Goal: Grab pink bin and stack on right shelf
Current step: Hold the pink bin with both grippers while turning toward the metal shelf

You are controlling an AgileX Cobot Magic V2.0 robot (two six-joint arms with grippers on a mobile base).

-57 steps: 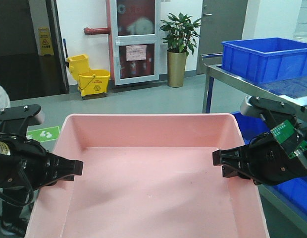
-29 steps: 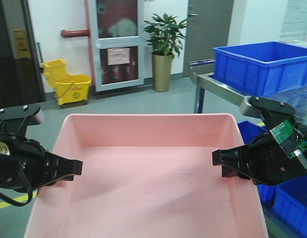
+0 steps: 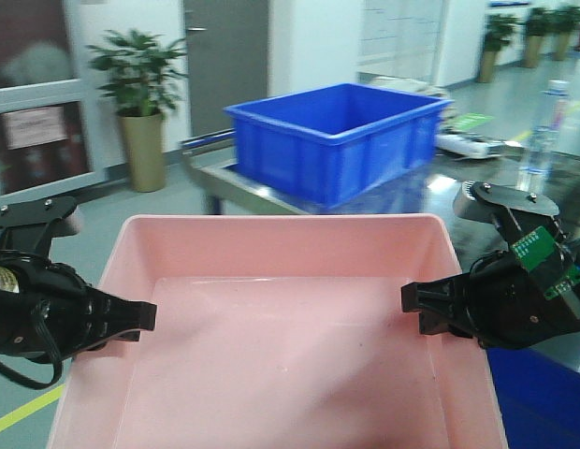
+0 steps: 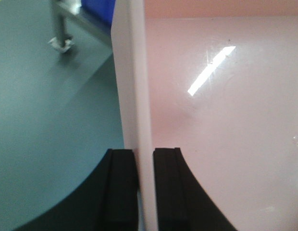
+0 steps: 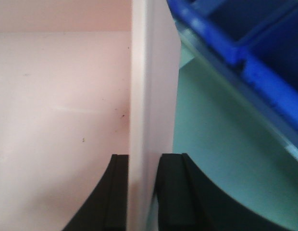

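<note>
The pink bin (image 3: 281, 355) fills the lower front view, held up between both arms. My left gripper (image 3: 140, 318) is shut on its left wall, one finger outside and one inside; the left wrist view shows the pale rim (image 4: 134, 72) pinched in that gripper (image 4: 144, 156). My right gripper (image 3: 416, 304) is shut on the right wall, and its wrist view shows the rim (image 5: 151, 86) clamped in the gripper (image 5: 143, 161). The bin is empty. Ahead and to the right lies the right shelf (image 3: 463, 178), its glossy top reflecting light.
A blue crate (image 3: 337, 140) stands on the shelf top straight ahead. More blue crates (image 5: 264, 48) sit lower on the rack beside the bin's right wall. A shelf leg (image 4: 60, 29) stands off the bin's left side. A potted plant (image 3: 140, 103) is at the far left.
The whole background has slid left: the plant went from centre to far left and the blue crate on the shelf came to centre. Both grippers and the bin hold the same pose.
</note>
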